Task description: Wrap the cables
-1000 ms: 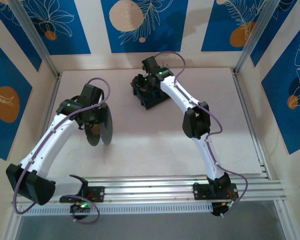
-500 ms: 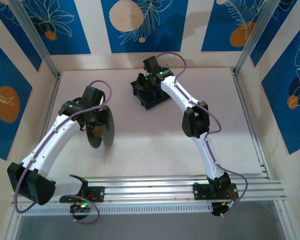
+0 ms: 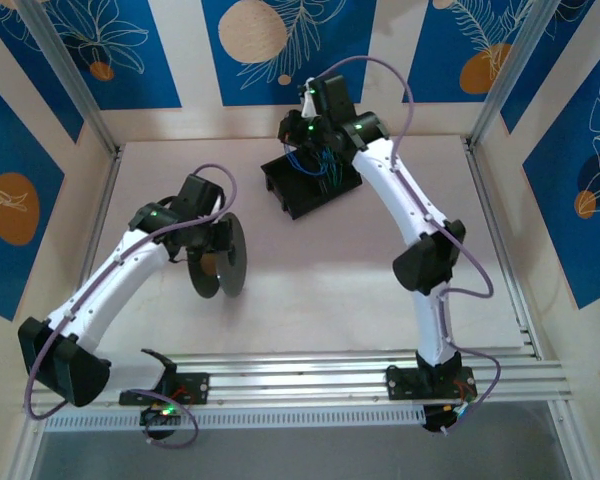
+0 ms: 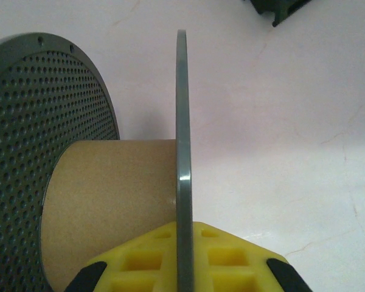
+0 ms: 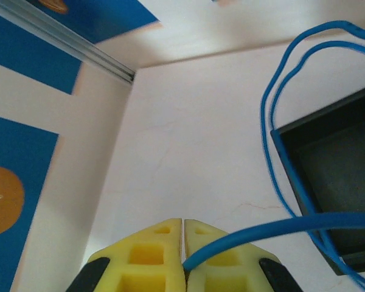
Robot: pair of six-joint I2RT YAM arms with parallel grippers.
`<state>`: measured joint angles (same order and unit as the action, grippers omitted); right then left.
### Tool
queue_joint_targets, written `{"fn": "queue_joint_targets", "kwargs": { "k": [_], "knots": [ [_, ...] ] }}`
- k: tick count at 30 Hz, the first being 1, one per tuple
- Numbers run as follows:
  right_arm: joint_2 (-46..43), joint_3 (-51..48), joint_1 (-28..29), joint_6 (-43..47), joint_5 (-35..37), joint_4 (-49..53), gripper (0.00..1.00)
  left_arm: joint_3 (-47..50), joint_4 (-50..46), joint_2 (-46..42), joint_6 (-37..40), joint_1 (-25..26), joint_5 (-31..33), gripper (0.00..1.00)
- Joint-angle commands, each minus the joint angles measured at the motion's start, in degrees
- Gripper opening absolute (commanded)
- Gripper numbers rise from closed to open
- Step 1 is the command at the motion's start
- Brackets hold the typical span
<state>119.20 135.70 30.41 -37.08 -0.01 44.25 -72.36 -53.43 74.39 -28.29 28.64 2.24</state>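
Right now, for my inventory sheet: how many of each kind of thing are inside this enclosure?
robot arms: 2 (left arm, right arm)
perforated grey spool: 1
black bin: 1
blue cable bundle: 1, strands not countable
total: 5

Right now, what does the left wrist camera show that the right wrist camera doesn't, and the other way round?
Left wrist view: a spool with a cardboard core and perforated grey discs; the left gripper is shut on one disc's edge. Right wrist view: the right gripper is shut on a blue cable looping across a black box, with blue wall panels behind. Both: yellow gripper fingers at the bottom edge, and the pale table.
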Motion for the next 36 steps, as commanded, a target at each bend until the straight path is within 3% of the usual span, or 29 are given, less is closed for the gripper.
{"fn": "queue_joint_targets", "kwargs": {
  "k": [1,8,13,19,27,36],
  "knots": [
    [-6.6,-4.71,0.09,2.95,-1.41,0.06,0.0,-1.37,3.48,1.34,-2.28,2.25,0.35,0.0],
    [-24.52,-24.45,-4.22,1.31,-11.83,-7.31,0.0,-3.58,6.17,6.1,-5.24,7.09,2.72,0.0],
    [-36.49,-42.42,-12.01,-3.45,-26.4,-15.98,0.0,-6.52,8.72,10.36,-7.29,10.57,5.32,0.0],
    [-46.66,-57.23,-20.42,-4.63,-35.96,-19.47,0.0,-13.85,9.71,17.89,-7.93,13.17,8.11,0.0],
    [-54.18,-67.34,-26.53,-4.3,-40.24,-18.9,0.0,-25.92,3.41,29.35,-8.18,16.6,14.52,0.0],
    [-55.56,-71.0,-27.65,-3.44,-40.38,-18.24,0.0,-28.72,2.21,34.23,-9.23,17.99,14.62,0.21]
  ]
}}
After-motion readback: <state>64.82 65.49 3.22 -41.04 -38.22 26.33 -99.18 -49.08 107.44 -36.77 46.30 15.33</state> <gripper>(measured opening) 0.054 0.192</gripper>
